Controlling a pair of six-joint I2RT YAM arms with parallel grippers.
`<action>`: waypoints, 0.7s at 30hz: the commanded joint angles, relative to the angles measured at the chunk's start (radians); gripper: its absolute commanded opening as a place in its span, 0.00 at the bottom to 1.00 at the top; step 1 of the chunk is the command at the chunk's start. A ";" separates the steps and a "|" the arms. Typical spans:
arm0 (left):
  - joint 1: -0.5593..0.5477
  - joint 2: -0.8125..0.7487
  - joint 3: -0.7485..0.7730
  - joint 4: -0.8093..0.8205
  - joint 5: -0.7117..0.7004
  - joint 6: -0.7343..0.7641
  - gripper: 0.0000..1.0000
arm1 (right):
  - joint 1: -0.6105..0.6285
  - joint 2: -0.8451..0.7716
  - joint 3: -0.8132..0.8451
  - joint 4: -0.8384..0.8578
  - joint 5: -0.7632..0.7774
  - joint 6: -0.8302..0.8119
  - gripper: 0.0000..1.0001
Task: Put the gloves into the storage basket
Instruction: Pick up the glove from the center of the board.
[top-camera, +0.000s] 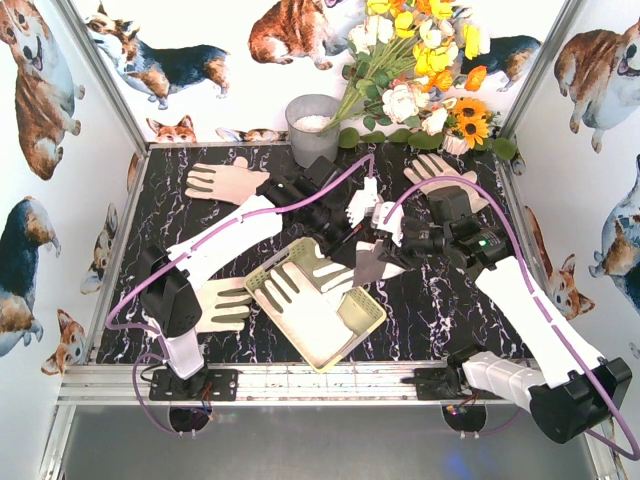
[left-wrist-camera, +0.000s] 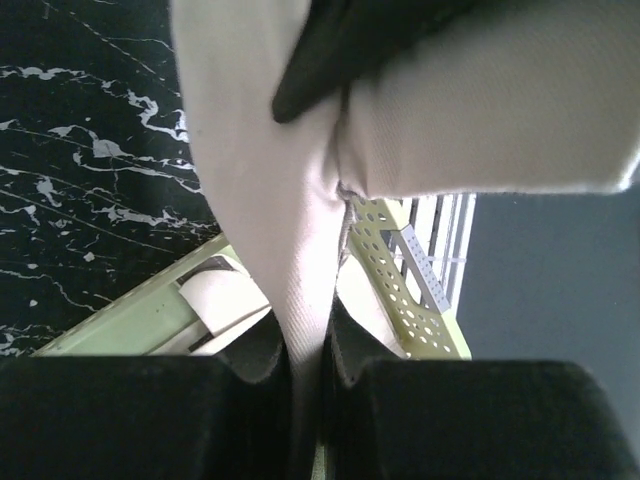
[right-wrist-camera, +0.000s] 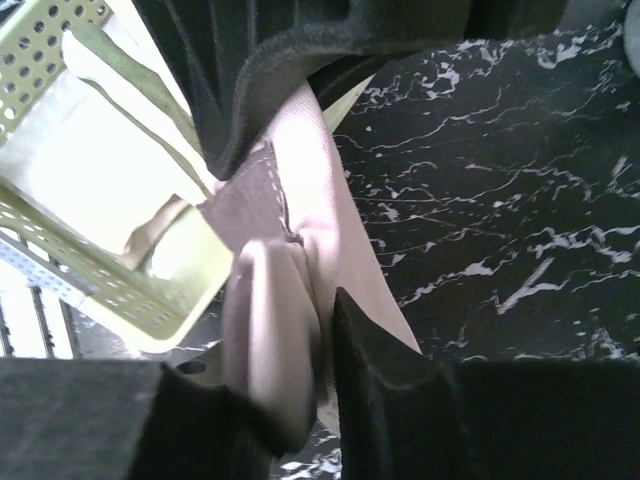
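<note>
The pale yellow-green storage basket (top-camera: 368, 322) lies at the table's near middle with cream gloves (top-camera: 305, 290) inside. My left gripper (top-camera: 340, 212) is shut on cream glove fabric (top-camera: 362, 200) held above the basket's far right corner. My right gripper (top-camera: 405, 242) is shut on a glove (top-camera: 383, 265) whose grey strips hang down. The two grippers almost touch. In the left wrist view my gripper (left-wrist-camera: 308, 340) pinches fabric (left-wrist-camera: 290, 220) over the basket (left-wrist-camera: 410, 280). In the right wrist view my gripper (right-wrist-camera: 305, 360) holds a bunched glove (right-wrist-camera: 275, 320) beside the basket (right-wrist-camera: 60, 260).
Loose gloves lie at the back left (top-camera: 225, 180), the back right (top-camera: 440, 170) and left of the basket under my left arm (top-camera: 222, 305). A grey bucket (top-camera: 313, 128) and a flower bunch (top-camera: 420, 70) stand at the back. Corgi-print walls close in three sides.
</note>
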 joint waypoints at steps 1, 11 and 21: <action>-0.002 -0.027 0.049 0.054 -0.083 -0.026 0.00 | 0.008 -0.023 0.068 -0.039 -0.026 0.079 0.14; 0.021 -0.067 0.086 0.134 -0.405 -0.235 0.62 | 0.008 -0.193 -0.014 0.228 0.129 0.606 0.00; 0.314 -0.196 0.080 0.325 -0.332 -0.478 1.00 | -0.020 -0.059 0.050 0.116 0.539 1.100 0.00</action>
